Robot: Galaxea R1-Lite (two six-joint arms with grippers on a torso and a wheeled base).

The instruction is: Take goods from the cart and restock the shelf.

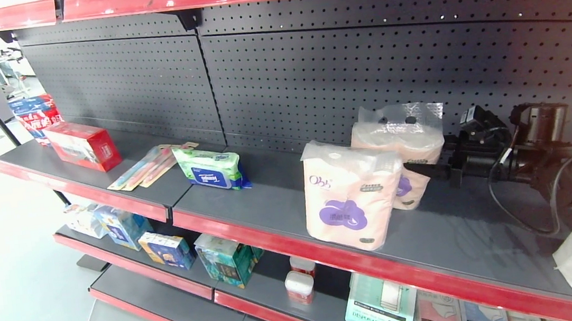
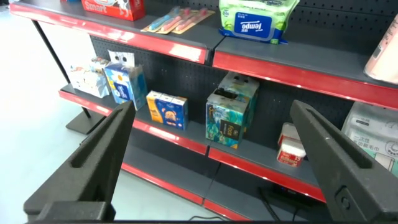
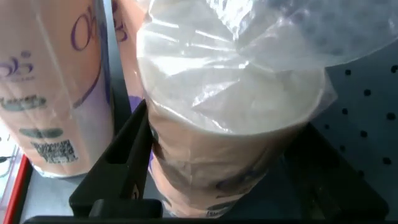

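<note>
**A:** Right gripper (image 3: 224,171), status?

**B:** Jaws closed across the rear tissue pack (image 1: 400,138), one on each flank, with the wrapper bulging between them. The pack stands on the shelf (image 1: 463,232), just behind the front tissue pack (image 1: 348,196) and near the pegboard back (image 1: 308,73).

**A:** Step, as you judge it?

**B:** Set-down and release. The pack's base is hidden behind the front pack, so I can't tell if it sits flat. Settle it before letting go.

**A:** Cautions?

**B:** One jaw sits in the narrow gap beside the front pack. Open only a little, then back out along the arm's own line. A sideways pull would likely push the front pack toward the shelf lip. The loose plastic flap on top could also snag.

**A:** Left gripper (image 2: 211,112)?

**B:** Jaws wide apart and holding nothing. It hangs in front of the lower shelves.
</note>
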